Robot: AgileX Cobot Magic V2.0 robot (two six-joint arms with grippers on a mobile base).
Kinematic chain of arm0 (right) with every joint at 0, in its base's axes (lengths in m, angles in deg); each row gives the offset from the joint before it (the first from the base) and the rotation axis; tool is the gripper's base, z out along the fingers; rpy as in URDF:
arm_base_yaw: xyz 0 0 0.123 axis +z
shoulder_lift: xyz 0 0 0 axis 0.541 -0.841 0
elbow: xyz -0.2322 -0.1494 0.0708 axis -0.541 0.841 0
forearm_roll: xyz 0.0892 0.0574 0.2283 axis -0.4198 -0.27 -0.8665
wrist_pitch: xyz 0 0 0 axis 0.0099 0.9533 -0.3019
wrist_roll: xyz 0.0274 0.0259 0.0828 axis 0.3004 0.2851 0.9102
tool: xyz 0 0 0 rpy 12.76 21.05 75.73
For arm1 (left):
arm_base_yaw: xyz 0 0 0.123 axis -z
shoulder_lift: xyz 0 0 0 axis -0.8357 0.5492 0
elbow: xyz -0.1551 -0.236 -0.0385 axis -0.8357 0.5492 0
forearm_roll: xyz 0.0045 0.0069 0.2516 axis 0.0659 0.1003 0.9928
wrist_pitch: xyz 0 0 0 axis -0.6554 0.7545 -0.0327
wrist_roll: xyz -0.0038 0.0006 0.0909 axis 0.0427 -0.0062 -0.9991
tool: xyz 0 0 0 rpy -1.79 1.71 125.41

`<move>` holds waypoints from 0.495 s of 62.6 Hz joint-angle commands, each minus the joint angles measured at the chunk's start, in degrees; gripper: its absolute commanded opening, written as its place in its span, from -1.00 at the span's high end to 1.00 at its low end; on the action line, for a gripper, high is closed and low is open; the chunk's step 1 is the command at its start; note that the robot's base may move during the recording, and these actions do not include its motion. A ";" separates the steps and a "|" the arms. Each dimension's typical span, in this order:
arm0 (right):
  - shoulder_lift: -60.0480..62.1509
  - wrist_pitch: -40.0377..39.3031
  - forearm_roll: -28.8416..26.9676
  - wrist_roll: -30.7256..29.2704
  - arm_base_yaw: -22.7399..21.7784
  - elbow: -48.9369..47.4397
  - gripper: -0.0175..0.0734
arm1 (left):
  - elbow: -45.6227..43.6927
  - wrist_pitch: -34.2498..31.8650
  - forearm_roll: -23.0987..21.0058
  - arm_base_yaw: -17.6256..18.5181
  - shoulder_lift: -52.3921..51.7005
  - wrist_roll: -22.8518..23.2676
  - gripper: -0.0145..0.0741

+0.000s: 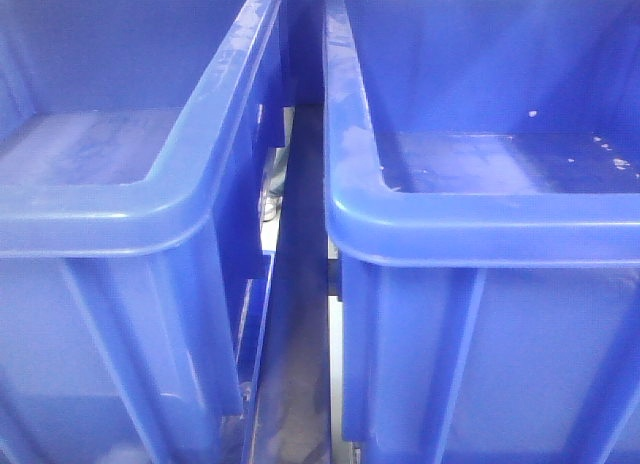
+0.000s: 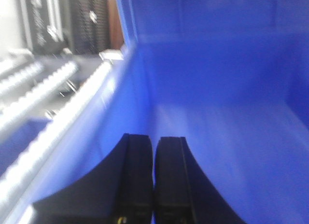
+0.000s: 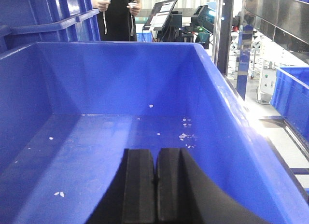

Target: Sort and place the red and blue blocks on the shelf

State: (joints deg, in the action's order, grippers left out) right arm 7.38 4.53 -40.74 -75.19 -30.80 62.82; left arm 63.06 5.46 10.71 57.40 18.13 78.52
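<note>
Item 1: left bin (image 1: 130, 214), large blue plastic, seen from front w/ rim toward viewer. Floor of it visible, scuffed, nothing lying on the part that shows.

Item 2: right bin (image 1: 480, 224), same type, just beside item 1, narrow gap between them. Pale specks scattered on floor near back wall. Through the gap, a strip of steel frame and grey floor, too dim to read more.

Item 3: left claw (image 2: 154, 151), black, two fingers (image 2: 135, 185) pressed together, only a hairline seam between them, nothing visible in the grip. Hangs inside a blue bin (image 2: 217, 89), close to its left wall. View is blurred. Beyond that wall, white roller rails (image 2: 53, 122) of the shelf run diagonally, w/ dark equipment behind.

Item 4: right claw (image 3: 155, 161), black, fingers also closed tight against each other, nothing between them. Sits over the near part of a blue bin (image 3: 120, 74); the floor carries white flecks (image 3: 186, 135), most toward right rear corner, a few at left.

Item 5: background, right wrist view: person in black (image 3: 118, 14) standing past the bin's far wall, hands raised; monitor (image 3: 161, 14) beside them; more blue bins stacked at upper left and far right.

Red and blue blocks: not visible in any view; location can't be told.
</note>
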 commanded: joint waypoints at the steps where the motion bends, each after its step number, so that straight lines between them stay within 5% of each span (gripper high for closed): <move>1: 0.94 -3.45 -0.22 0.22 -0.34 -0.73 0.51 | 0.54 -5.48 0.14 1.01 -0.53 0.96 0.39; 31: 0.94 -3.45 -0.22 0.22 -0.34 -0.73 0.51 | 1.58 -3.91 -0.25 1.01 -3.30 1.05 0.39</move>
State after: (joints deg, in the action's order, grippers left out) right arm 7.38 4.53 -40.74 -75.19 -30.80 62.82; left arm 63.18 5.88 10.80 58.05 15.31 78.91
